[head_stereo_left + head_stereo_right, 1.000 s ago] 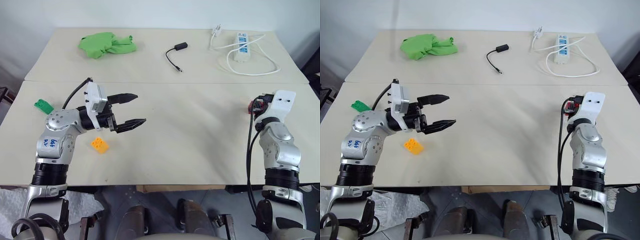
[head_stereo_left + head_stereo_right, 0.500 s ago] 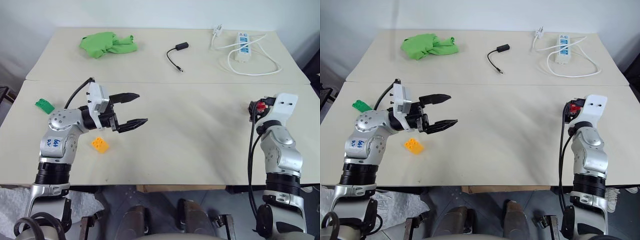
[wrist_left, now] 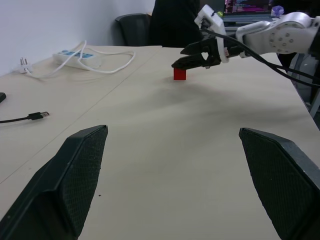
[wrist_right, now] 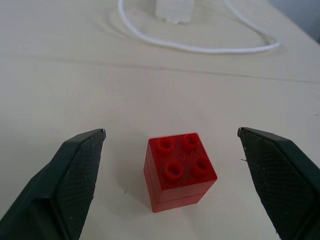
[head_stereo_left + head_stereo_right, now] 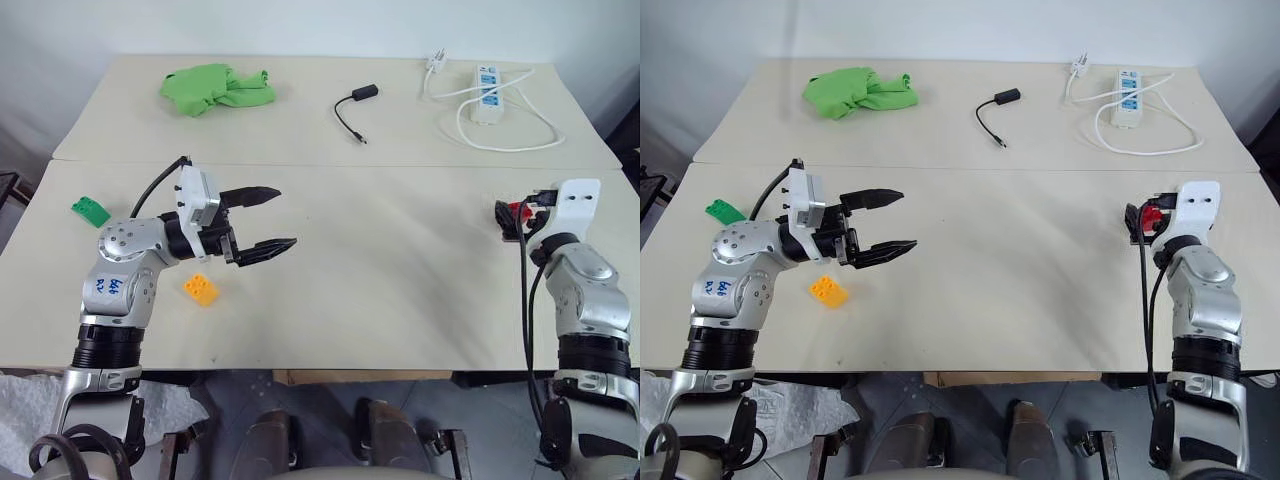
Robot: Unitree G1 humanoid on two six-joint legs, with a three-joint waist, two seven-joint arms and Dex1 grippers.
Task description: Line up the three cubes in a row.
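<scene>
nearest the robot, on the front table (image 5: 400, 300), the orange-yellow cube (image 5: 201, 290) lies studs up, just below and slightly left of the left gripper (image 5: 272, 218), not touching it. the left gripper is held level above the tabletop, pointing toward the robot's right, its two black fingers (image 3: 75, 175) spread wide with nothing between them. at the table's left edge the green cube (image 5: 89, 211) rests flat, behind the left arm's elbow side and well apart from the gripper's tips. across the table, near the right edge, the red cube (image 4: 179, 170) stands upright on the surface with its four studs facing up; the right gripper (image 5: 1137, 221) sits over it with the fingers (image 4: 65, 180) parted wide, one to either side of the cube, and a clear gap shows between each finger and the cube's faces, so the cube is framed but not clamped. in the left wrist view the red cube (image 3: 179, 74) appears on the tabletop directly under the far gripper's black tips. the red cube is well apart from the other two cubes, which lie near each other on the left. on the rear table lie a green cloth (image 5: 213, 87), a black cable (image 5: 350, 108) and a white power strip (image 5: 484, 93) with its looped cord.
</scene>
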